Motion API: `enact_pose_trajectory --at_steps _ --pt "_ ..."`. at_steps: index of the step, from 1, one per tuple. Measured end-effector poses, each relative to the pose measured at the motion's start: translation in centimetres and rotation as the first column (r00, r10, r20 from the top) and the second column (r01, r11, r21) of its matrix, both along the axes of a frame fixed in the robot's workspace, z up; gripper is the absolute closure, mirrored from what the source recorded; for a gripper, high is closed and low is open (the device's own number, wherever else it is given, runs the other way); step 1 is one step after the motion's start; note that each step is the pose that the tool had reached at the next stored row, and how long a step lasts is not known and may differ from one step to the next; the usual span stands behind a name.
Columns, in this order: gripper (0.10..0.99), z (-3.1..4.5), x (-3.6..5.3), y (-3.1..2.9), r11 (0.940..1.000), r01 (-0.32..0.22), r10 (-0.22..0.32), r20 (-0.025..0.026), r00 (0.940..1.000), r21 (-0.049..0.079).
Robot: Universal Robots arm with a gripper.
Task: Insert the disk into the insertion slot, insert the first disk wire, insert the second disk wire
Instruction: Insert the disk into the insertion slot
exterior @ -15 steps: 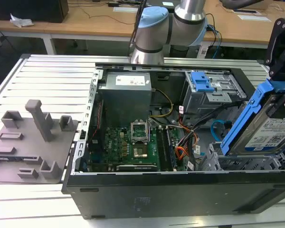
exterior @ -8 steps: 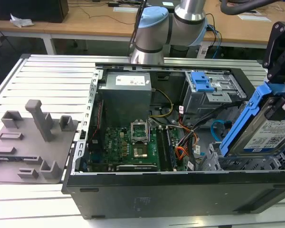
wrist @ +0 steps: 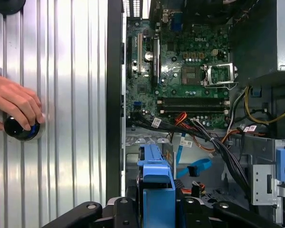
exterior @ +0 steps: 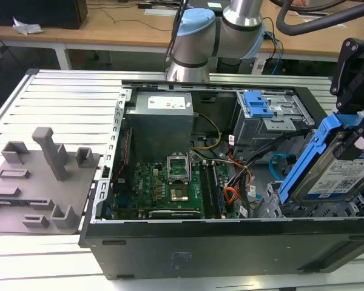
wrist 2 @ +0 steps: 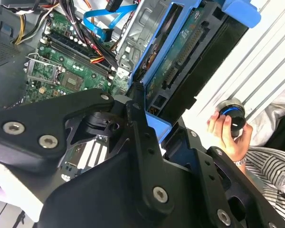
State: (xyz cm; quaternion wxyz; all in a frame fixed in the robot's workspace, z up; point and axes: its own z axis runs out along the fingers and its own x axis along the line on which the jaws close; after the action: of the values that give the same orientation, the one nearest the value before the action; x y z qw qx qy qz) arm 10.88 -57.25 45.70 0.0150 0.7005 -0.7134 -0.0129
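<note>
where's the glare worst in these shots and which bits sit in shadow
First wrist view: harsh glare on the table slats beside the hand. Second wrist view: table washed out white, claw dark in front. Exterior view: even light, disk free of glare, case front dark.

Built of silver-grey arm tubes (exterior: 241, 15) with pale-blue joint caps (exterior: 193, 33), trailed by a thick black hose (exterior: 309, 27); tipped with a black gripper (wrist 2: 154, 118) of angular links (wrist 2: 142, 142) (round silver screws (wrist 2: 160, 194) at the pivots).
</note>
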Motion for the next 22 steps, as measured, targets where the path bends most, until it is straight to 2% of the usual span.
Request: enact_pose_trajectory --at_steps 9,12,14,16,18,19,22 --pt "0.722 -0.96 0.00 0.01 1.0000 0.000 0.000 -0.0001 1.0000 -0.001" --pt "0.722 -0.98 0.00 0.03 1.0000 0.000 0.000 0.0000 1.0000 0.000" --pt "0.722 -0.65 0.00 0.05 1.0000 0.000 0.000 0.0000 1.0000 0.000" --pt "0.722 0.15 0.00 0.10 1.0000 0.000 0.000 0.0000 1.0000 -0.002" --pt "0.722 0.17 0.01 0.41 1.0000 0.000 0.000 0.0000 1.0000 -0.002" --pt "0.722 0.15 0.01 1.36 1.0000 0.000 0.000 0.0000 1.0000 -0.002" --pt "0.722 0.01 0.00 1.76 1.0000 0.000 0.000 -0.0015 1.0000 -0.002"
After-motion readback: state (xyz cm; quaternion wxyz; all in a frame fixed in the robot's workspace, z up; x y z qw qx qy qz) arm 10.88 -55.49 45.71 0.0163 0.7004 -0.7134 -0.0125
